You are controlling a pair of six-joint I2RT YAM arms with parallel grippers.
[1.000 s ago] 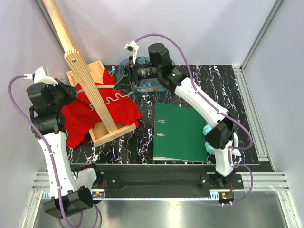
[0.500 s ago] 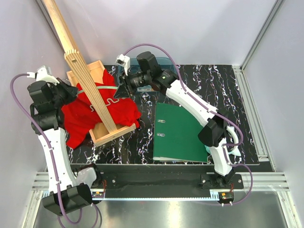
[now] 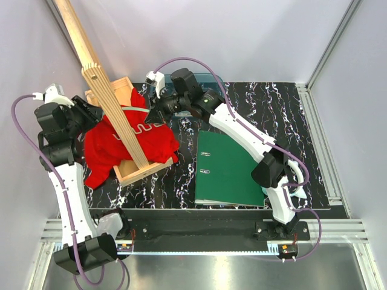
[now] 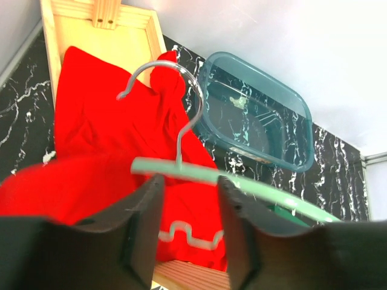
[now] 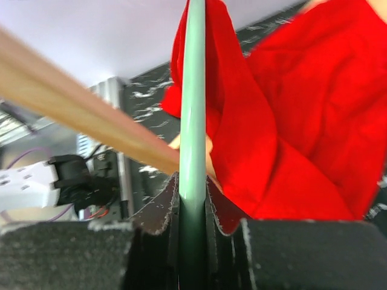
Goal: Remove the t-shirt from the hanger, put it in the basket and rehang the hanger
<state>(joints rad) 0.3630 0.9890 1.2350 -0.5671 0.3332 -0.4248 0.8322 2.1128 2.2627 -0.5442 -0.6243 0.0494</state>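
Right hand: clamping mint hanger arm.
Left hand: fingers apart, holding nothing.
Red t-shirt: lying centre-left across plywood stand base.
Risk: cloth snagging on stand slats, dragging along with hanger.

Bright, even light is filling every view; close to the jaws, only the left wrist picture is blurring.
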